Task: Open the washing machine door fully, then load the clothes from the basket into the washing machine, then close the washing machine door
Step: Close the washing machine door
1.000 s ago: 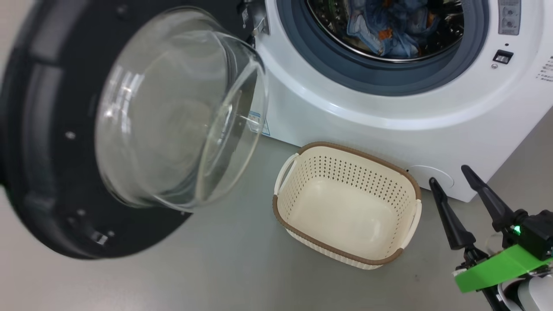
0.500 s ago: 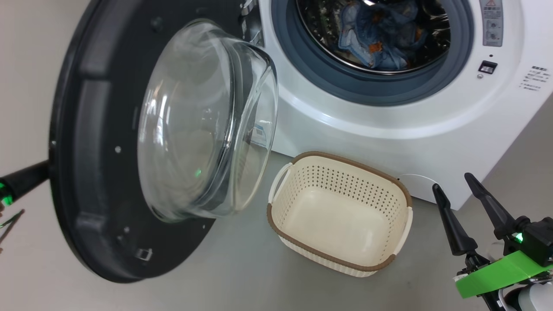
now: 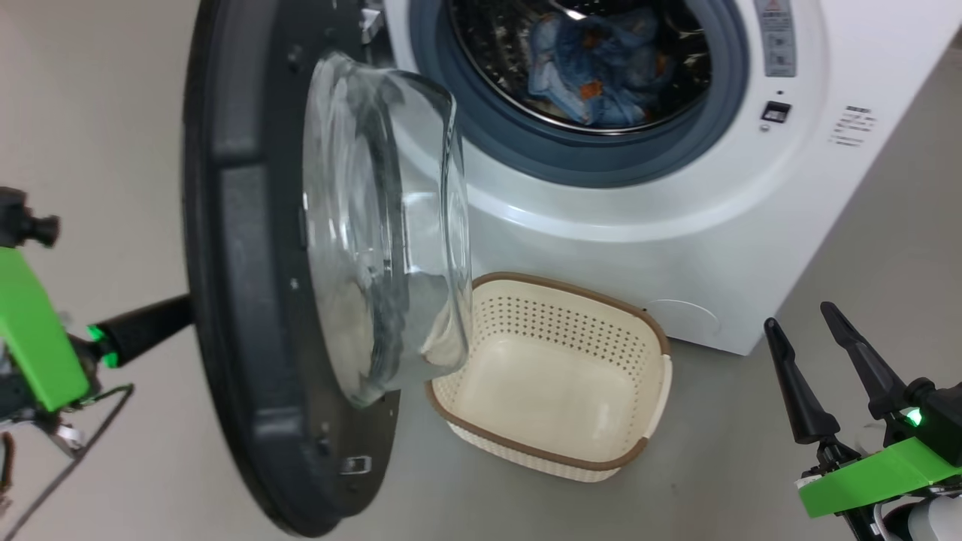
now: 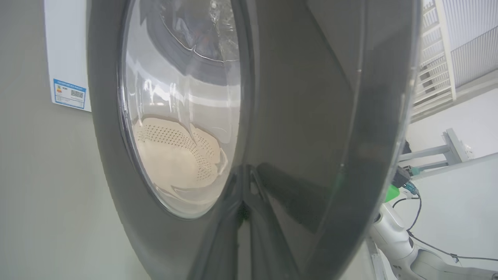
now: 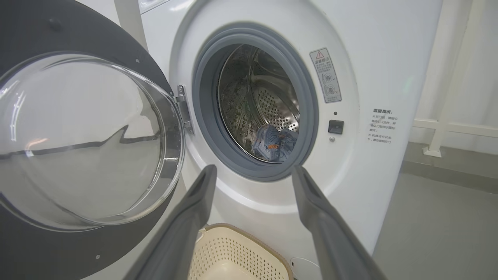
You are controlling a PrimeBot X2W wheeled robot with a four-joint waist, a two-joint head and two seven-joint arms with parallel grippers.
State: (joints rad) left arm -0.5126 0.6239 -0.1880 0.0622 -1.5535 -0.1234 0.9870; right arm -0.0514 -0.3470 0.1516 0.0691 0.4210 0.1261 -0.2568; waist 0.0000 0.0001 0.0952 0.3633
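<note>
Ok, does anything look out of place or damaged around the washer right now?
Nothing spilled or damaged. The clothes lie inside the drum and the basket stands upright and empty on the floor. One thing to watch: the basket sits close by the half-open washing machine door, perhaps in its swing path.

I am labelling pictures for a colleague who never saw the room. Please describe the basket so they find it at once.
Find the white washing machine with its black round door swung open. On the grey floor before it stands the basket: cream perforated plastic with a brown rim, empty, unlike the drum holding blue clothes.
</note>
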